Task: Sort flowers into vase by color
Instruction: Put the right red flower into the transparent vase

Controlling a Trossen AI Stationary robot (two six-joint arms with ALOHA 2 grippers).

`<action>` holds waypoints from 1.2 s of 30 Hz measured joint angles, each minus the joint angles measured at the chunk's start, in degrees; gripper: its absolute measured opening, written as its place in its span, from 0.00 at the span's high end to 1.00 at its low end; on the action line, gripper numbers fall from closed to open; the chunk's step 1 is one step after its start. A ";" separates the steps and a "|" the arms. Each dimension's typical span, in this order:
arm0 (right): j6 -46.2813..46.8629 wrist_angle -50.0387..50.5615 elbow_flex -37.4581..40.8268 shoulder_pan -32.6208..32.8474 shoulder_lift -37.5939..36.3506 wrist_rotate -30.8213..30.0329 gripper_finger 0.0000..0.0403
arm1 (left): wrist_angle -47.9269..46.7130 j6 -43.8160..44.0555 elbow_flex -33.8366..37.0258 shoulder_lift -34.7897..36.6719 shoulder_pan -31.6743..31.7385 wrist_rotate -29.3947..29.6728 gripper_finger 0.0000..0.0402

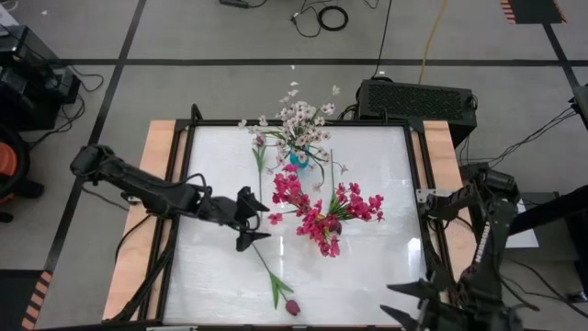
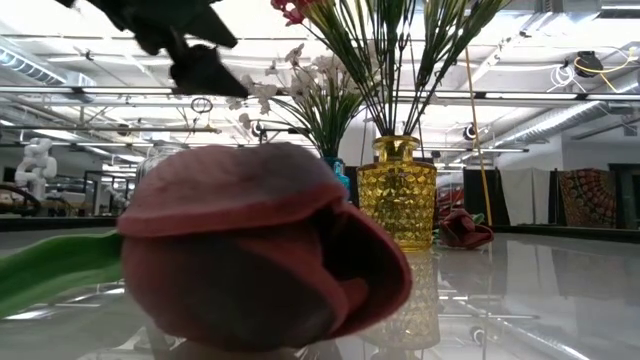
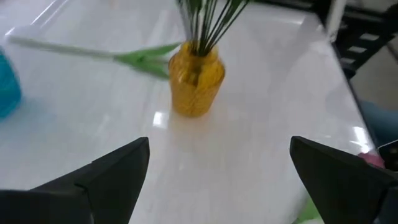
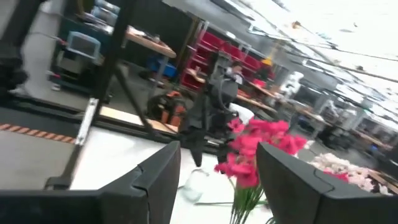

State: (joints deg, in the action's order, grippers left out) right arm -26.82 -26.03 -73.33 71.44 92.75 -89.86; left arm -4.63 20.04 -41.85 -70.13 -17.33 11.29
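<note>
Two grippers: left gripper (image 1: 250,218) at work, right gripper (image 1: 409,302) moving at the surface's near right edge.
Left fingers: spread wide, empty.
Maroon tulip (image 1: 291,307): on the surface (image 1: 367,276), well apart from the left fingers.
Right fingers: parted, holding nothing.

Glossy white tabletop (image 1: 367,267); faceted amber glass vase (image 2: 398,190); wooden side rails (image 1: 158,147).
</note>
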 joint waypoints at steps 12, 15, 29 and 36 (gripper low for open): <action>10.30 4.61 8.69 -5.71 -7.52 15.37 0.64 | 0.06 2.15 0.00 0.00 -5.58 5.41 0.02; 7.34 9.28 8.69 -7.42 -14.17 16.99 0.67 | 0.29 1.94 0.00 0.00 -5.58 6.38 0.02; 26.94 48.71 11.06 -30.90 -49.31 30.89 0.68 | 1.81 0.07 0.00 -0.02 -5.58 7.50 0.02; 35.33 50.59 26.41 -41.57 -53.81 39.36 0.68 | 6.00 -3.79 0.00 -0.02 -5.56 7.53 0.02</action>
State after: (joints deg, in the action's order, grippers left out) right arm 8.50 24.55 -46.93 29.87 38.94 -50.50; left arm 1.37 16.25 -41.85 -70.15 -22.90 18.81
